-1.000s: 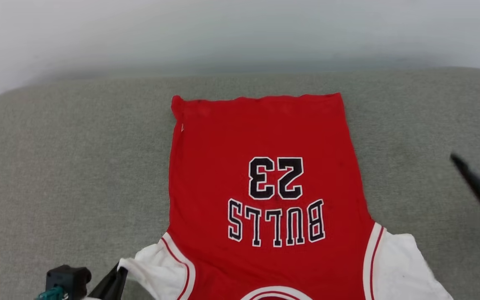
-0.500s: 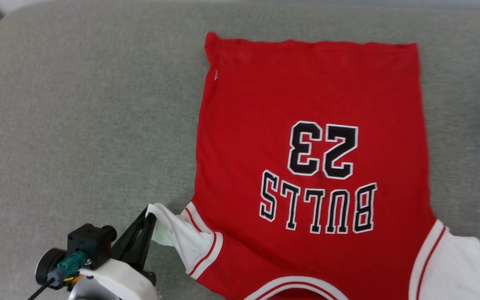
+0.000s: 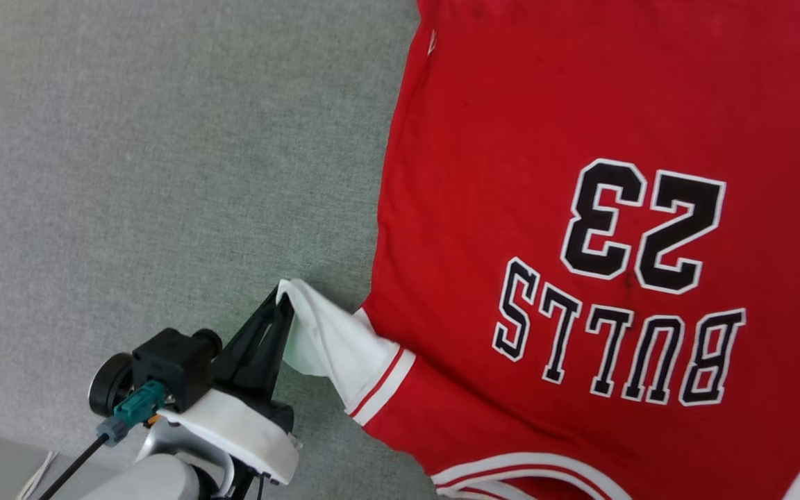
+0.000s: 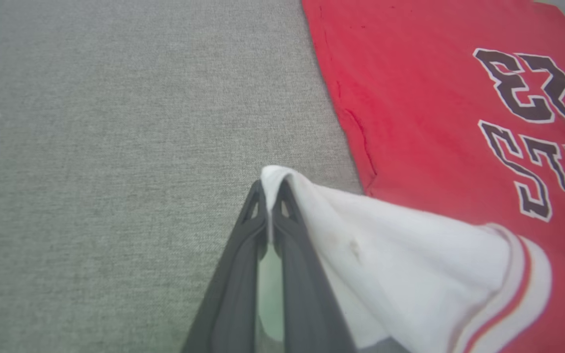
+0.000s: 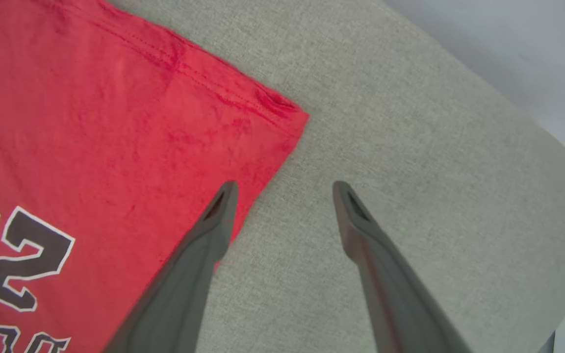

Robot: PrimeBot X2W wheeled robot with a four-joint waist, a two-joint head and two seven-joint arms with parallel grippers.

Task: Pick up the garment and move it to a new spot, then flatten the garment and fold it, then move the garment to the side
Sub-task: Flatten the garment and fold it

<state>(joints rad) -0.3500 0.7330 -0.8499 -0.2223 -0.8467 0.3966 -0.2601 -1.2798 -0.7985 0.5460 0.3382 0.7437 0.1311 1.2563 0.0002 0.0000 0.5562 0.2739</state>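
Finding: the red jersey-style shirt of thin soft fabric (image 3: 546, 139), with white short sleeves and red-and-white stripe trim, lies front up and spread flat on the grey woven upholstered surface (image 3: 129, 173). In my head view its black, white-outlined "23" (image 3: 643, 226) and "BULLS" (image 3: 619, 333) read upside down. My left pincer (image 3: 285, 295) is at the shirt's left side, its two dark fingers pressed together on the outer edge of the white sleeve (image 3: 334, 344). The pinched edge is lifted off the surface and the sleeve is drawn outward, away from the red body; the body itself lies flat. My right pincer (image 5: 285, 189) is at the shirt's opposite side, near the stitched hem corner (image 5: 282, 110), with its fingers spread wide and nothing between them. One finger shows over the shirt's red side edge, the other over bare grey surface beside it. Whether either finger touches the fabric I cannot tell.
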